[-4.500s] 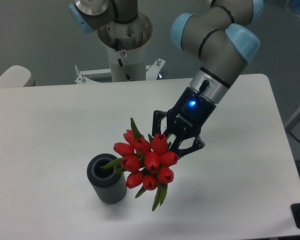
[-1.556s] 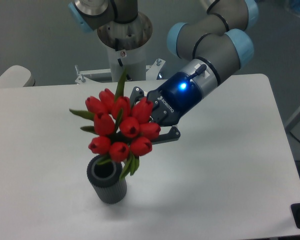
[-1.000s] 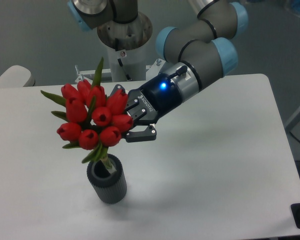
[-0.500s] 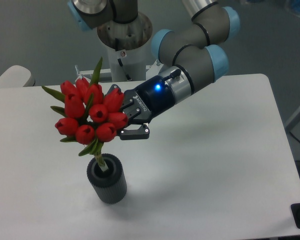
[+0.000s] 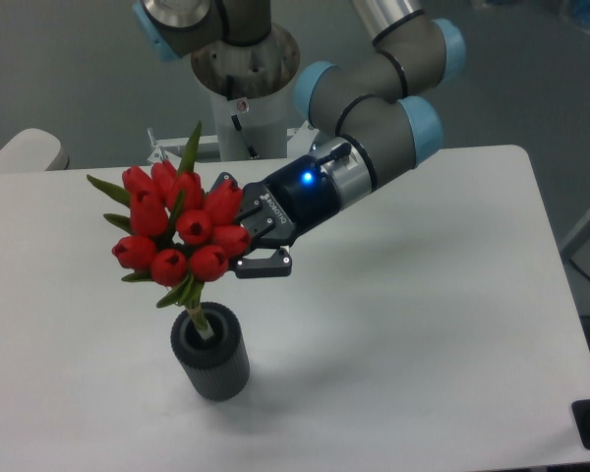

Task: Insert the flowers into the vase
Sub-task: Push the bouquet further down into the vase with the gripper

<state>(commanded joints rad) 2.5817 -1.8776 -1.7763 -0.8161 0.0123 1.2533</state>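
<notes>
The arm reaches down from the top centre, leaning left, its hand (image 5: 238,231) clamped on the flowers (image 5: 177,233) at centre left. Their stems dip into the vase (image 5: 210,352) standing lower left on the bench (image 5: 442,324), well inside its edges.

Flowers (image 5: 182,228): one bunch, left of centre; about nine red buds can be counted, though some may be hidden behind others
Leaves: at least three green points stick out at the upper left of the bunch, plus a few below it; exact number unclear
Vase (image 5: 210,351): one, lower left of the frame
Gripper (image 5: 244,230): one, with two fingers, centre of the frame
Robot arms (image 5: 374,108): two, one upper centre, another at the top left
Table (image 5: 442,324): one
</notes>
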